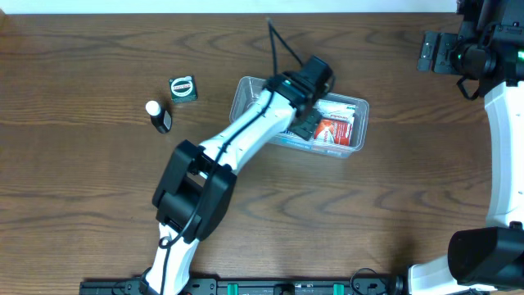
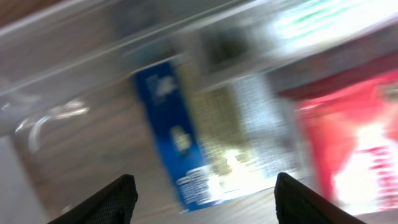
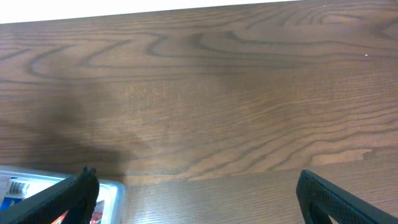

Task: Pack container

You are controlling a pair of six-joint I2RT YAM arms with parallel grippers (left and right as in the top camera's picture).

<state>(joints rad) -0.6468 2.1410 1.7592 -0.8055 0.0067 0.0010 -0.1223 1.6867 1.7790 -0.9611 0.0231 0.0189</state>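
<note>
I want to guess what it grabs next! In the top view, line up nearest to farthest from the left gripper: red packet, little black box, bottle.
1. Red packet, in the container beside the left gripper.
2. Little black box, far left.
3. Bottle, slightly farther left.

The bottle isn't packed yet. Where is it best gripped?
Grip the dark body of the bottle below its white cap, coming from above and closing across its narrow width. It sits apart from the square box, so both sides look free.
</note>
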